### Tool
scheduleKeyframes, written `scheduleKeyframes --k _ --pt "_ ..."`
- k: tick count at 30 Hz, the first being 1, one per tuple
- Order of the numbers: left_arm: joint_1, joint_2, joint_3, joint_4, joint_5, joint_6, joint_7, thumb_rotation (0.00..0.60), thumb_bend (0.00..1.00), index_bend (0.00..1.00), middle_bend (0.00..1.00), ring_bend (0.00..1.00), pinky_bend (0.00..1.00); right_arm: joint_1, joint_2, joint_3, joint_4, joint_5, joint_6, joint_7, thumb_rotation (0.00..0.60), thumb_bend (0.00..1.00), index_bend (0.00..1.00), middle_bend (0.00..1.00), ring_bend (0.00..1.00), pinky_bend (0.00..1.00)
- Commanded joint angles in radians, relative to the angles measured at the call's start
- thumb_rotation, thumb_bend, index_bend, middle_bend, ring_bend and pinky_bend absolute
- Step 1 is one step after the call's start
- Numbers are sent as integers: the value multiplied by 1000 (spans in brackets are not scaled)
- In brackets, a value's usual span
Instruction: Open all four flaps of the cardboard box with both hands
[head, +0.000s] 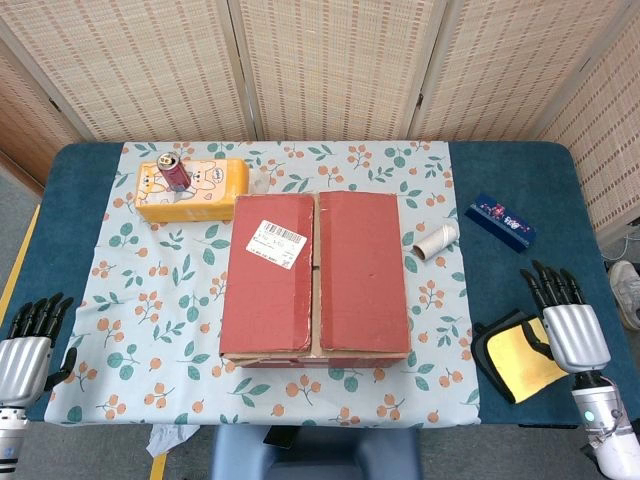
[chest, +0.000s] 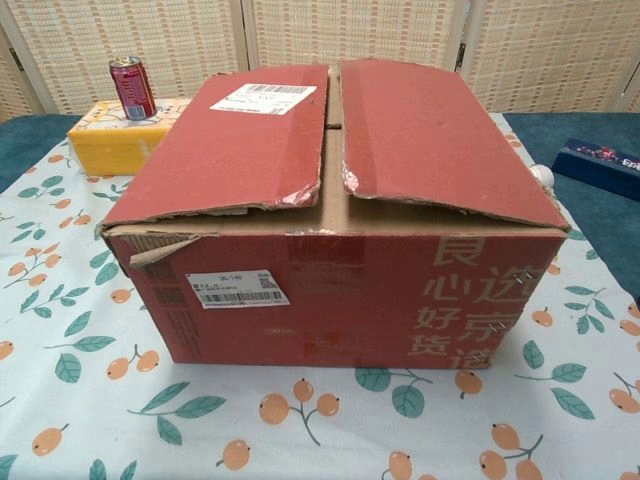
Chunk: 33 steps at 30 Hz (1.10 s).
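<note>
The cardboard box (head: 315, 275) sits mid-frame on the bench (head: 500, 170), its two top flaps shut and their seam running away from the robot. The left robot hand (head: 28, 345) waits at the lower left and the right robot hand (head: 568, 325) at the lower right. Both are empty with fingers spread, well apart from the box, each about equally near its own flap.

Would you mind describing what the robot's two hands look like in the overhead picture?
Both hands look alike. The left hand and the right hand each have a ribbed silver-grey metallic back and slim black fingers. Below the right hand sits a white wrist section with a small green light. A loose cable at the right edge and printed markings on the box are visible. The chest view shows neither hand.
</note>
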Motion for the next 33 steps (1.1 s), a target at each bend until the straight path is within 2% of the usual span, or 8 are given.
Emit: scheduleKeyframes --k 1,6,10,12,15,19,25,33 --pt "-1 1 0 -2 1 -2 -3 600 523 0 68 57 79 3 0 -1 2 3 -5 -5 600 449 0 0 0 0" --pt "-11 0 2 -4 -1 -22 -3 600 523 0 68 57 79 2 7 -18 -14 -26 -4 35 600 450 0 0 0 0" --pt "-22 0 8 -7 25 -30 -36 600 522 0 68 57 80 15 36 -56 -54 -134 11 134 600 450 0 0 0 0" --pt "-26 -3 10 -8 22 -40 -28 600 522 0 68 57 80 37 77 -69 -99 -181 -4 144 600 451 0 0 0 0" --pt "-29 -5 10 -16 -1 -58 19 600 522 0 67 57 79 74 159 -83 -222 -240 -44 87 600 434 0 0 0 0" --pt "-25 3 8 -40 -16 -57 22 600 523 0 63 57 79 106 206 -91 -351 -286 -76 73 600 403 0 0 0 0" --pt "-30 5 16 -40 6 -61 2 600 522 0 62 61 30 166 207 -79 -450 -312 -142 70 600 394 0 0 0 0" --pt "-26 -8 1 -1 -12 -48 -48 600 522 0 62 76 22 234 131 -46 -475 -291 -226 -4 600 376 0 0 0 0"
